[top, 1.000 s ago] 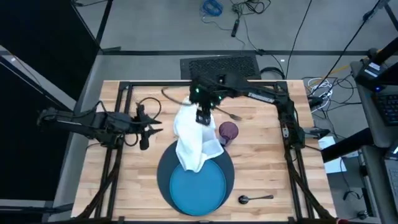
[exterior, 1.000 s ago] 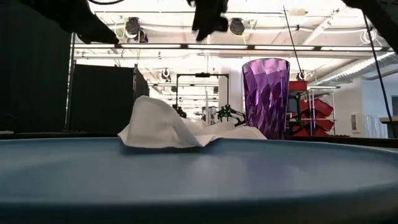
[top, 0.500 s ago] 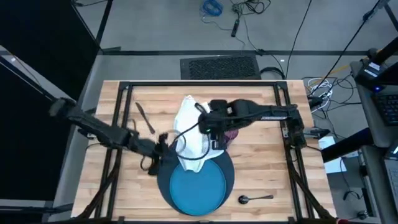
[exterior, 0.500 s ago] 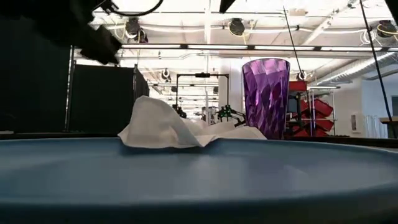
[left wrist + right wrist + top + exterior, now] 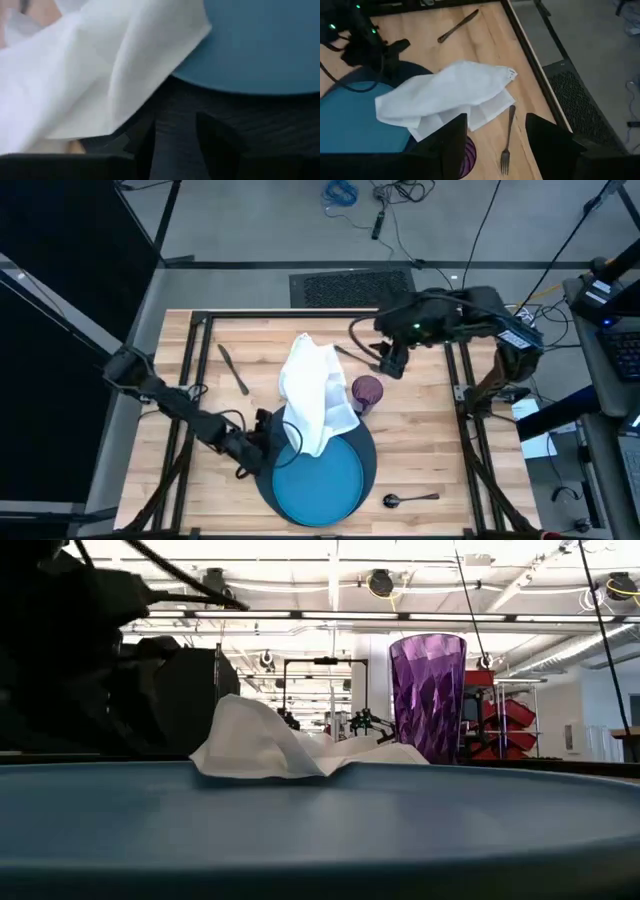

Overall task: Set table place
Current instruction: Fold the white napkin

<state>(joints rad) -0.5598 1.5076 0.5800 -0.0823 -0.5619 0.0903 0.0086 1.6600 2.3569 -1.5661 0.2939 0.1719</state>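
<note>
Table (image 5: 420,440) of light planks carries everything you are working with, and your left gripper (image 5: 272,442) sits low at the left rim of the dark charger (image 5: 262,476). From its wrist view you see the two dark fingers (image 5: 212,135) spread apart over the charger's edge, closed on nothing, with the napkin's hem lying just ahead of them. The bright blue plate (image 5: 318,480) lies inside the charger, just past that gripper. The white napkin (image 5: 312,392) is rumpled, draped from the bare wood onto the far edge of plate and charger, touching or nearly touching your left fingers. Your right gripper (image 5: 391,363) hangs over the far right part of the table, fingers parted and empty, with the fork (image 5: 506,141) lying on the wood right below it. The purple cup (image 5: 366,393) stands upright just nearer than that gripper, beside the napkin. The knife (image 5: 232,367) lies well apart from both grippers, beyond the left arm. The spoon (image 5: 410,499) rests beside the charger's right rim
</note>
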